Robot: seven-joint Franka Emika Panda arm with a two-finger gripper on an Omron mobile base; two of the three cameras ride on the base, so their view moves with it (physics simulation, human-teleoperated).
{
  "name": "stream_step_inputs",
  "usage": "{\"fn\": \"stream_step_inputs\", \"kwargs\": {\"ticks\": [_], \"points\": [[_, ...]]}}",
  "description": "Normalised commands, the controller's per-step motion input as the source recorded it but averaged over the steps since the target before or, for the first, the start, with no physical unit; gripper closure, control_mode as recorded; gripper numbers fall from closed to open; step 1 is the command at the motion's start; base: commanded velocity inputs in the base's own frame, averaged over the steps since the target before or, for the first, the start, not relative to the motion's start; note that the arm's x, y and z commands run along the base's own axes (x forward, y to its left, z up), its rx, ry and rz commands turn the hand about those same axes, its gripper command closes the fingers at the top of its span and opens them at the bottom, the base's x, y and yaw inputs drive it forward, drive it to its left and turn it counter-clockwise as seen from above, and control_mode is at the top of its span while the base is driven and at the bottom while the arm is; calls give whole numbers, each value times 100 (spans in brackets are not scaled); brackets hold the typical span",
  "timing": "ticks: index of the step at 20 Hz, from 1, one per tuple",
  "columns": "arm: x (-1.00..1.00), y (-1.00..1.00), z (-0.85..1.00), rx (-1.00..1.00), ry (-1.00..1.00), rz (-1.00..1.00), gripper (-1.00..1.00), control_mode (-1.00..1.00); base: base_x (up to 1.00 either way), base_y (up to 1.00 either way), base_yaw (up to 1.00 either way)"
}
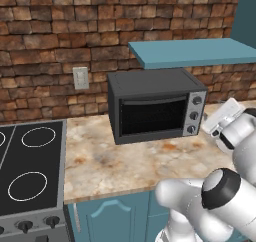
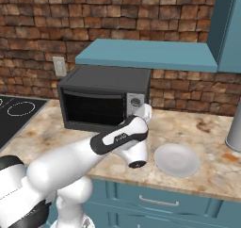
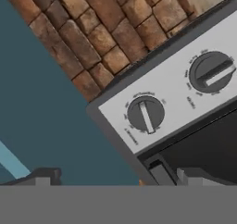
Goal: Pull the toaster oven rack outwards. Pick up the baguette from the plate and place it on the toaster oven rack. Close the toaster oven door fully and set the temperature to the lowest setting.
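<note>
Two knobs (image 3: pixel 145 115) fill the hand's close view of the toaster oven (image 1: pixel 150 106), door (image 1: pixel 152 116) shut.
Gripper (image 3: pixel 111 179) spread wide, empty; each stiff little knob probably wants pinching across its raised ridge.

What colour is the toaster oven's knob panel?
Silver-grey side panel with dark round knobs; clearest in the hand view.

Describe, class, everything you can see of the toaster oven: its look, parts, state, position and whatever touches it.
The toaster oven is a dark grey box with a matte, metal-looking shell. Its door, with a dark glass window, is shut and upright. Right of the door runs a silver-grey panel bearing three round dark knobs; the hand view shows two of them with light pointer bars. It stands level on the speckled counter, backed against the brick wall, beneath a teal shelf. Nothing visibly touches it except the counter.
</note>
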Motion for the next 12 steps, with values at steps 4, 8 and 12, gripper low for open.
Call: {"fn": "stream_step_inputs", "kwargs": {"ticks": [4,8,12], "points": [[0,17,11,-2,0,17,-100,-100,0,0,0],[0,29,25,-12,0,0,-100,-100,0,0,0],[0,44,6,-16,0,0,-100,-100,0,0,0]]}}
